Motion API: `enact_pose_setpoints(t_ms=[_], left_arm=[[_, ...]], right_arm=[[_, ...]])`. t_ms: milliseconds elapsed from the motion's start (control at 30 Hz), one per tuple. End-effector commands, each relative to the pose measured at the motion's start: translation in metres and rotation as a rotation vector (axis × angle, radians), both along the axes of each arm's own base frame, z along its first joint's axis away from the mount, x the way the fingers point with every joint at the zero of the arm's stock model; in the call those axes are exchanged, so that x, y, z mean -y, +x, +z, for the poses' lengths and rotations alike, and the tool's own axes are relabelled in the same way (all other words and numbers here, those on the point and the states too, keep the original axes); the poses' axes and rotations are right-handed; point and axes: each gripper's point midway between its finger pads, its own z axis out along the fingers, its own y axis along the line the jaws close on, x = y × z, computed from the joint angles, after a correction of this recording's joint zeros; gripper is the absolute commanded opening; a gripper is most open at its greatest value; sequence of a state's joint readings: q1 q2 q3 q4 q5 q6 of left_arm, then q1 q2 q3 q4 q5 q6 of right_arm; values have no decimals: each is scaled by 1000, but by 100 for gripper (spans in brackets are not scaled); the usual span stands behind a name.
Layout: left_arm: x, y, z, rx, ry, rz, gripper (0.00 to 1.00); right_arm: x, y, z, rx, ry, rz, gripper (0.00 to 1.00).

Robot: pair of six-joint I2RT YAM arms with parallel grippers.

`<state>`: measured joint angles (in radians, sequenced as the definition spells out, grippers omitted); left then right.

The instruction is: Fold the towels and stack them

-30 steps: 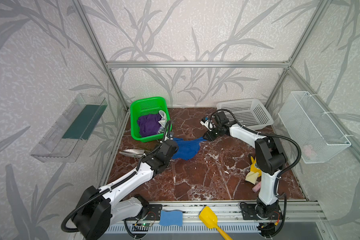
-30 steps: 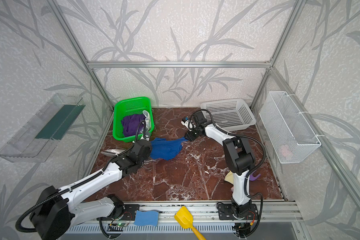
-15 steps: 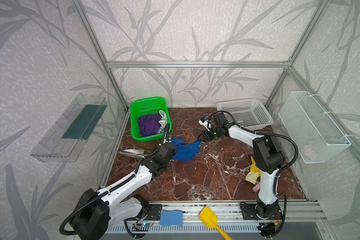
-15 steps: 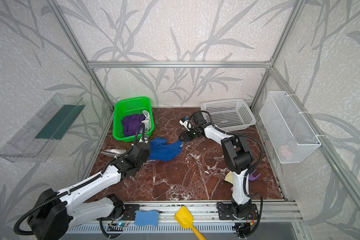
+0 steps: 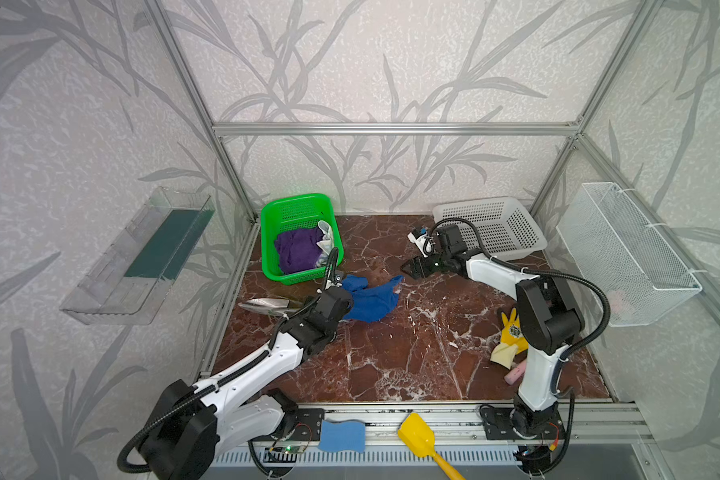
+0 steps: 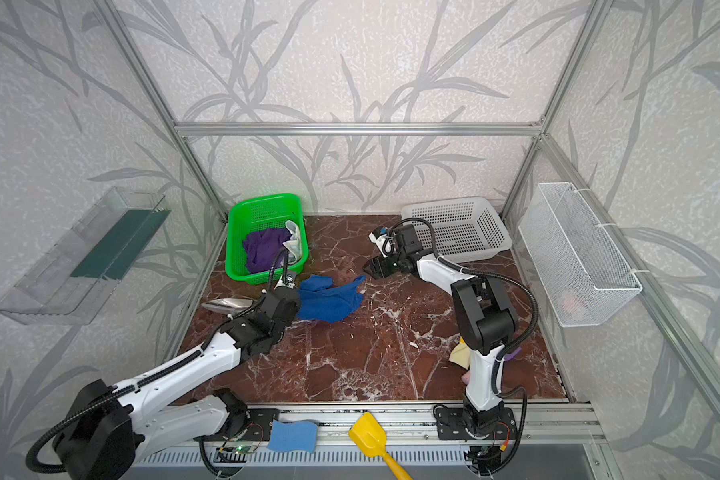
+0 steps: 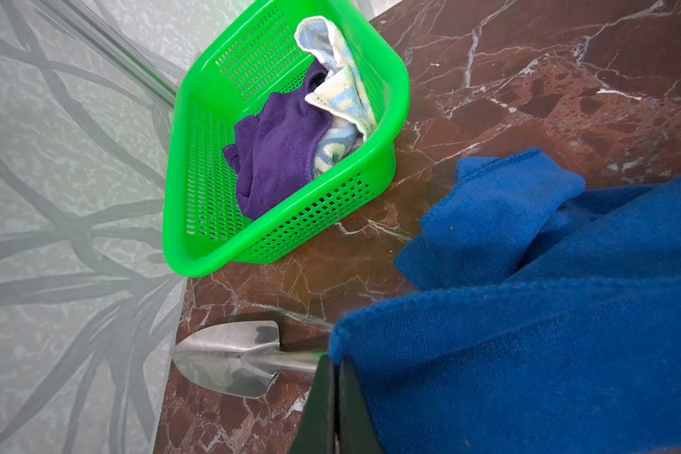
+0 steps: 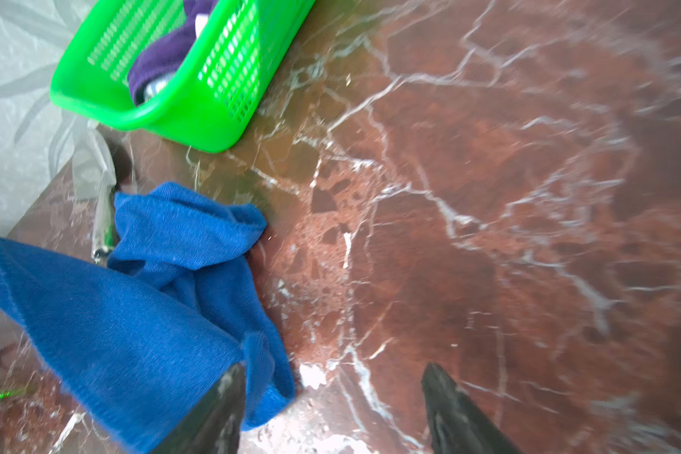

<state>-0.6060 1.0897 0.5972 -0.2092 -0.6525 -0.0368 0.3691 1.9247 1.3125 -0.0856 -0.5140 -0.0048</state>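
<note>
While the blue towel [image 5: 371, 297] lies crumpled on the table [image 5: 391, 353] just in front of the green basket [image 5: 296, 210], one edge is pinched by the left gripper [image 7: 333, 377], whose fingers are pressed together on the cloth. The purple towel [image 5: 298, 249] and cream towel [image 5: 326, 239] sit bunched inside the basket. The right gripper [image 8: 331, 389] hovers at the blue towel's far corner, jaws spread and empty, with that corner just beside one finger. A metal trowel [image 7: 229, 355] lies near the left gripper.
</note>
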Motion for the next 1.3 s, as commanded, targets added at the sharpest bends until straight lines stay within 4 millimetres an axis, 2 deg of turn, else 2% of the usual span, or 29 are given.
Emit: enact_pose_setpoints(t_ms=[0,200,433,500,633,700,800,900,1067,1267], left_arm=[[-9,-2,4,30,7,37,0],[-11,-3,3,32,19,39,0],[-12,-6,3,32,12,36,0],[-12,-6,4,34,8,34,0],[-12,-6,4,35,9,33,0],[-11,-6,4,33,11,29,0],[-11,-5,4,31,12,25,0],[-11,-5,4,32,13,26,0],[-10,-4,5,39,11,23,0],[-8,-3,6,42,-5,17,0]], right_arm=[[21,4,13,49,2,-32,71],[28,-4,11,133,-35,25,69],[11,-17,32,473,-44,263,65],[4,-24,31,545,-85,360,64],[-12,-51,7,778,-279,626,63],[-16,-58,-8,866,-362,713,58],[-23,-65,-18,879,-389,800,49],[-31,-75,-24,904,-399,873,49],[-39,-73,-43,886,-464,905,41],[-45,-68,-50,858,-463,903,38]])
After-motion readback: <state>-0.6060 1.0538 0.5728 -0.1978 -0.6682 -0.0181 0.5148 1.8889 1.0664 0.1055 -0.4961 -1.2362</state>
